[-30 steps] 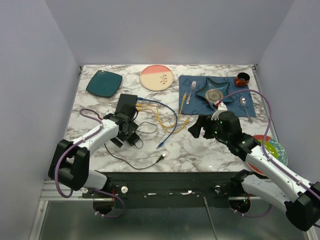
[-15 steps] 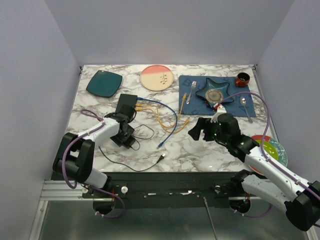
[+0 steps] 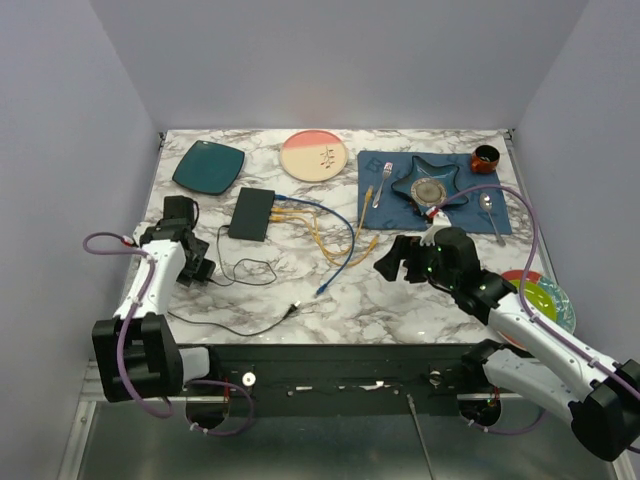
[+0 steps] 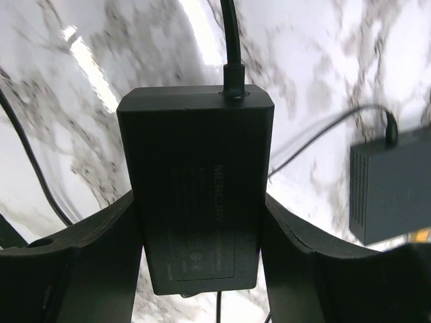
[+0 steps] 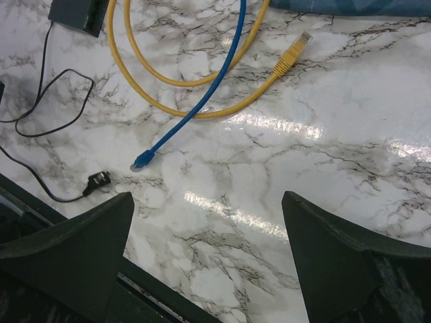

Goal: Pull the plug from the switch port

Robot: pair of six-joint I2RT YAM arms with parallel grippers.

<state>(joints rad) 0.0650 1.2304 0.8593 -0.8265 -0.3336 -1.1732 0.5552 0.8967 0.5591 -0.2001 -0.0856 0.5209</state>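
Observation:
The switch (image 3: 251, 214) is a flat black box lying left of the table's middle, with yellow (image 3: 330, 240) and blue (image 3: 345, 250) cables in its right side. It also shows at the right edge of the left wrist view (image 4: 390, 192) with a thin black cord entering it. My left gripper (image 3: 190, 262) is left of the switch and shut on the black power brick (image 4: 199, 188), cords leaving both its ends. My right gripper (image 3: 395, 262) is open and empty over bare marble (image 5: 207, 202). A loose black plug (image 3: 293, 308) lies near the front edge.
A dark teal square plate (image 3: 208, 166) and a pink plate (image 3: 313, 155) are at the back. A blue mat (image 3: 435, 190) holds a star dish, fork and spoon. An orange cup (image 3: 486, 158) and a colourful plate (image 3: 545, 300) are on the right. A loose blue cable end (image 5: 141, 160) and a yellow plug (image 5: 296, 48) lie nearby.
My left arm has swung left, away from the switch, carrying the power brick and dragging its black cord. The loose plug slid left. The right arm has barely moved.

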